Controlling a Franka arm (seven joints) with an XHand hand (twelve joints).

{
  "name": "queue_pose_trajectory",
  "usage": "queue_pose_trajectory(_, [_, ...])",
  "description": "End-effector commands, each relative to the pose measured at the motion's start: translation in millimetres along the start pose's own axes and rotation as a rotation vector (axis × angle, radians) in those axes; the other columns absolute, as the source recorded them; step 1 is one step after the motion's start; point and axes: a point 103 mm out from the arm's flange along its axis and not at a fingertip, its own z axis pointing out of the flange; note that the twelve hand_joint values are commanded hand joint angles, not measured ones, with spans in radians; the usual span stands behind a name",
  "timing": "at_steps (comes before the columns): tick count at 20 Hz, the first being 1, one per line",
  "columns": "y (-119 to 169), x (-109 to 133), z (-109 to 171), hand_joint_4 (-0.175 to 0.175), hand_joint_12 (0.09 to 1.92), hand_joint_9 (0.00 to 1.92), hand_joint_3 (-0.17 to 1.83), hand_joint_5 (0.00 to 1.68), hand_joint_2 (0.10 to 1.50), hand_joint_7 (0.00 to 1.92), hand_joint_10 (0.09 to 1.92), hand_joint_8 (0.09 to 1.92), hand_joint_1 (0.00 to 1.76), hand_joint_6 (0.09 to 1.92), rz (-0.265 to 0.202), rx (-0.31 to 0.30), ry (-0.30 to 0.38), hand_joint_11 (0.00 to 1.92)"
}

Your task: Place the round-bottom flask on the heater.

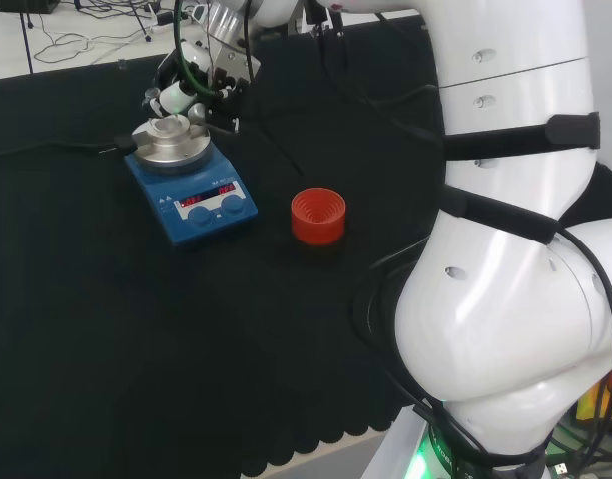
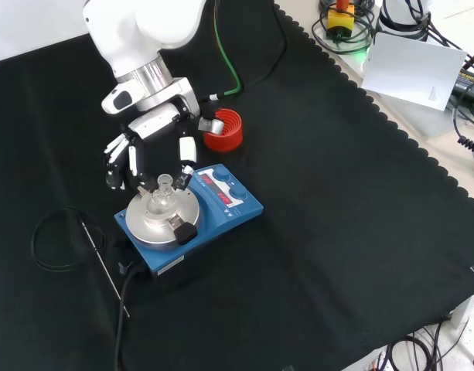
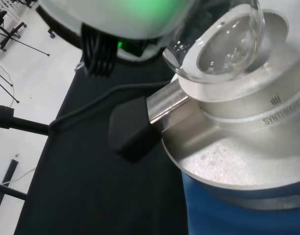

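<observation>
The clear round-bottom flask (image 2: 165,195) is held by the hand just over the well of the silver block on the blue heater (image 2: 221,218). In the wrist view its glass bulb (image 3: 223,44) is above and to one side of the block's hollow (image 3: 247,122). The hand (image 2: 148,131) hovers just behind and above the flask, its fingers (image 2: 132,161) spread and fairly straight on both sides of the neck, holding the glass. From the head view the hand (image 1: 201,75) hangs over the heater (image 1: 191,185) and the flask (image 1: 171,127).
A red ribbed ring stand (image 2: 225,129) stands bare beside the heater, also in the head view (image 1: 317,215). A black handle (image 2: 182,230) sticks out of the block. A black cable loop (image 2: 63,232) and a thin rod (image 2: 105,267) lie left of the heater.
</observation>
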Motion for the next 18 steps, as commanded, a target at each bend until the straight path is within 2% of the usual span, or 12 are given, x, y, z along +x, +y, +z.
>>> queue_pose_trajectory(1, [0.1,-1.1,2.7,0.092,1.4,0.58,0.86,1.21,0.58,0.35,0.62,0.66,1.13,0.89,-0.001,0.004,-0.011,0.12])
queue_pose_trajectory(9, [3.3,-2.3,5.1,0.091,1.4,0.58,0.86,1.21,0.58,0.35,0.62,0.66,1.13,0.88,-0.019,0.005,-0.051,0.12])
queue_pose_trajectory(18, [7.8,-4.9,4.3,0.094,1.4,0.58,0.86,1.21,0.58,0.35,0.62,0.66,1.13,0.88,-0.004,0.005,-0.048,0.12])
